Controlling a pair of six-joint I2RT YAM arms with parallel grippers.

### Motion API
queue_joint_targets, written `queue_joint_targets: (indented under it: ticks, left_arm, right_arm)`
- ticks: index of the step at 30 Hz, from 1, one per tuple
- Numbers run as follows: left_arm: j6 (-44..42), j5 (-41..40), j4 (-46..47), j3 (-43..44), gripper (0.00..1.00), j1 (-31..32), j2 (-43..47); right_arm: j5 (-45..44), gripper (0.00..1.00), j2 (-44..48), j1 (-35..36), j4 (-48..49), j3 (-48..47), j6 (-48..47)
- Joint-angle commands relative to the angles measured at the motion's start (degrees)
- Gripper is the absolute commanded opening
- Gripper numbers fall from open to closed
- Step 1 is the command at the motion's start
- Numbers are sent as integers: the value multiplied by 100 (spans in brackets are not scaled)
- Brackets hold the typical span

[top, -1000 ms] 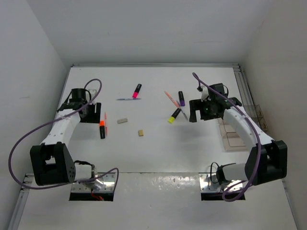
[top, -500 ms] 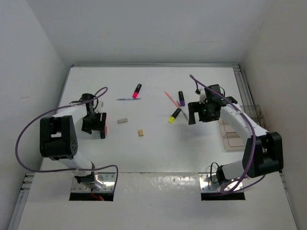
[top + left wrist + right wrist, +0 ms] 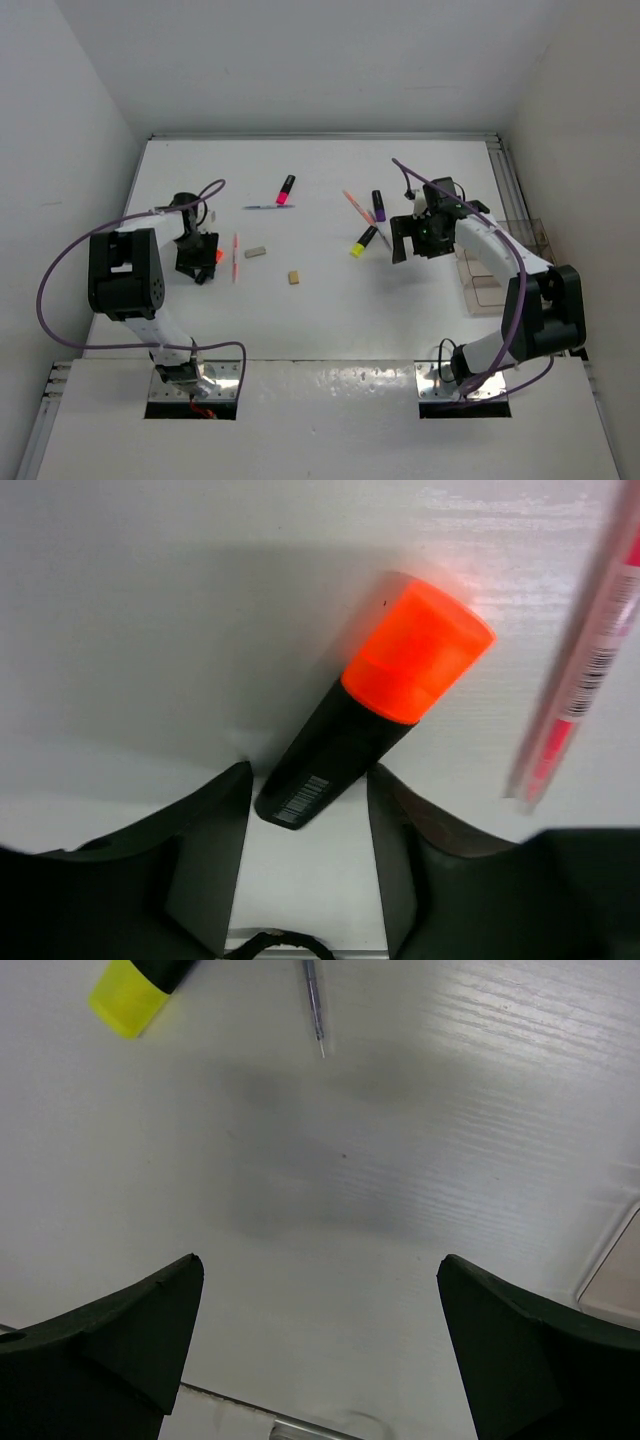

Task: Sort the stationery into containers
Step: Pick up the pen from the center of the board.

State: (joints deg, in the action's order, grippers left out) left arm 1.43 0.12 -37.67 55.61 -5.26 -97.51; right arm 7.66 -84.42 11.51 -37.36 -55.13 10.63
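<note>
The orange highlighter (image 3: 385,705) lies slanted on the white table, its black butt end just between my left gripper's (image 3: 308,775) fingertips. The jaws stand apart, close on either side of it, with bare table behind. From above, this gripper (image 3: 196,257) covers most of the highlighter (image 3: 217,256). A pink pen (image 3: 580,670) lies just right of it. My right gripper (image 3: 320,1290) hangs wide open over bare table, holding nothing, below a yellow highlighter (image 3: 125,995) and a pen tip (image 3: 315,1010). A clear container (image 3: 488,282) sits right of the right gripper (image 3: 412,240).
Scattered across the table: a pink highlighter (image 3: 285,190), blue pen (image 3: 265,206), purple highlighter (image 3: 378,205), orange pen (image 3: 354,204), grey eraser (image 3: 255,252), tan eraser (image 3: 294,277). The clear box (image 3: 532,236) stands by the right wall. A container corner (image 3: 615,1275) shows in the right wrist view.
My left gripper swung in over the orange highlighter, and its jaws have narrowed. The pink pen now lies a little farther right. My right gripper came down slightly, still wide open.
</note>
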Motion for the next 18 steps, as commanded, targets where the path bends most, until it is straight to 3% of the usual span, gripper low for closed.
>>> queue_joint_targets:
  ticks: [1,6,11,14,18]
  left_arm:
    - [-55,85,366,46,54,-37,-127]
    - [-722,532,313,81,21,-81,135]
    - [-1310,963,41,160,0,-98,478]
    - [-1618,1559,-310,519,0,-186,777]
    - [-1664,3383,-916,1134,0,-82,1330]
  right_arm:
    - [78,98,40,9,63,-156,-61]
    - [358,98,425,18,37,-42,-526]
    - [666,98,1101,1,-288,-15,-1844]
    - [833,98,1462,18,-228,-85,-2389]
    - [1280,98,2287,193,439,63,-2838]
